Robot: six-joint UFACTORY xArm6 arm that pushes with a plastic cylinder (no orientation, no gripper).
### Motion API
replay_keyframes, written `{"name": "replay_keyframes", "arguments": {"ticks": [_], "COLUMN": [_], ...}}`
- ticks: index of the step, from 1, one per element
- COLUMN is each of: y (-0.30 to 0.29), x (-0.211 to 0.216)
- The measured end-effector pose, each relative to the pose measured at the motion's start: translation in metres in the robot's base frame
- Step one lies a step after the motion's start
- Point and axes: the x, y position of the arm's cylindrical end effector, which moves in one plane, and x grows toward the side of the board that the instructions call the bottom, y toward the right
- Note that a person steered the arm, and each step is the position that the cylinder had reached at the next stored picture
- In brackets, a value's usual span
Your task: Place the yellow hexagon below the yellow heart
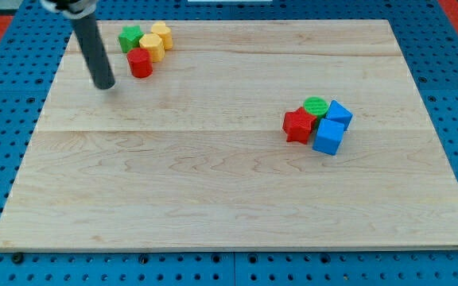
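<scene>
Two yellow blocks sit touching at the view's top left: one (152,47) lower left and one (162,34) upper right; the lower left is the hexagon and the upper right the heart. A green block (130,38) touches them on the left and a red cylinder (140,63) sits just below. My tip (104,85) rests on the board, left of and slightly below the red cylinder, apart from it.
A second cluster lies at the view's right: a red block (297,125), a green cylinder (316,106), and two blue blocks (339,114) (328,137). The wooden board (213,191) ends on a blue pegboard table.
</scene>
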Motion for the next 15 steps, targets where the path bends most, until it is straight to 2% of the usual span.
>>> {"name": "replay_keyframes", "arguments": {"ticks": [1,2,4,5,6,7,8,11,13,14,15], "y": [-0.016,-0.079,-0.075,0.006,0.046,0.078,0.111,0.218,0.224,0.224,0.16], "x": [-0.012,-0.067,-0.173,-0.136,-0.143,-0.09,-0.08,0.005,0.079,0.098,0.077]}}
